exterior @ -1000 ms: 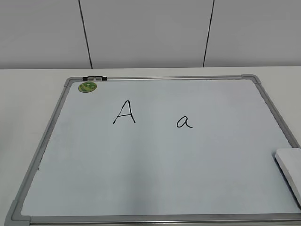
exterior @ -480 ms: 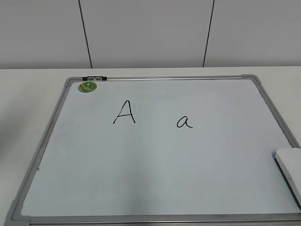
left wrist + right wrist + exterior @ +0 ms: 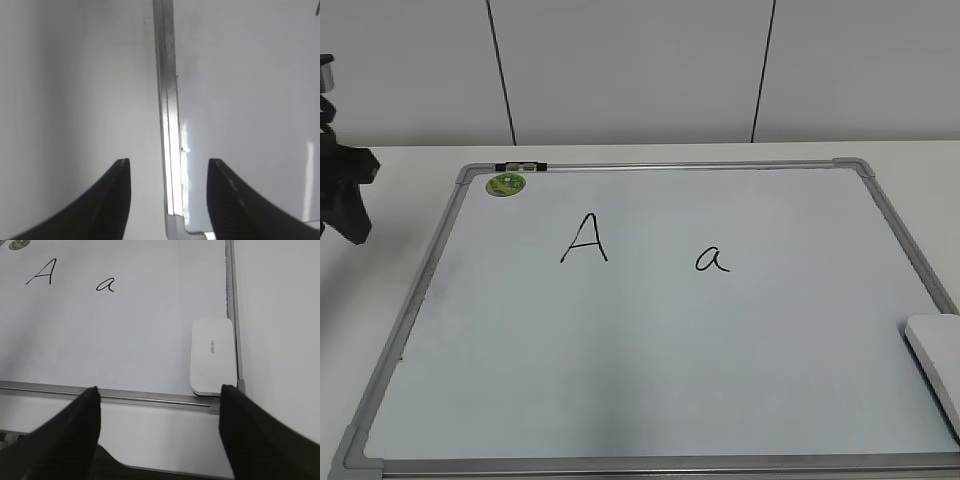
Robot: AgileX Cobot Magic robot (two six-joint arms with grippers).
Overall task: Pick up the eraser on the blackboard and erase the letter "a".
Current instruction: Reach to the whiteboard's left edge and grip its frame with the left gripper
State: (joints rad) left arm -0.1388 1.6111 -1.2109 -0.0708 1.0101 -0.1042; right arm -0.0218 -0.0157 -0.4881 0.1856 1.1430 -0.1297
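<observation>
The blackboard (image 3: 660, 340) lies flat on the table, a white board with a silver frame. The small letter "a" (image 3: 713, 260) is written right of its centre and also shows in the right wrist view (image 3: 106, 285). The white eraser (image 3: 935, 360) lies at the board's near right edge. In the right wrist view the eraser (image 3: 212, 356) sits in the board's corner. My right gripper (image 3: 160, 391) is open and empty, hovering before the board's near frame, short of the eraser. My left gripper (image 3: 169, 165) is open and empty above the board's left frame (image 3: 167, 115).
A capital "A" (image 3: 585, 238) is written left of the "a". A round green magnet (image 3: 506, 184) sits at the board's far left corner. My left arm (image 3: 342, 195) shows dark at the left edge of the exterior view. White table surrounds the board.
My left arm has come into the exterior view at the left edge. The board, the letters and the eraser have not moved.
</observation>
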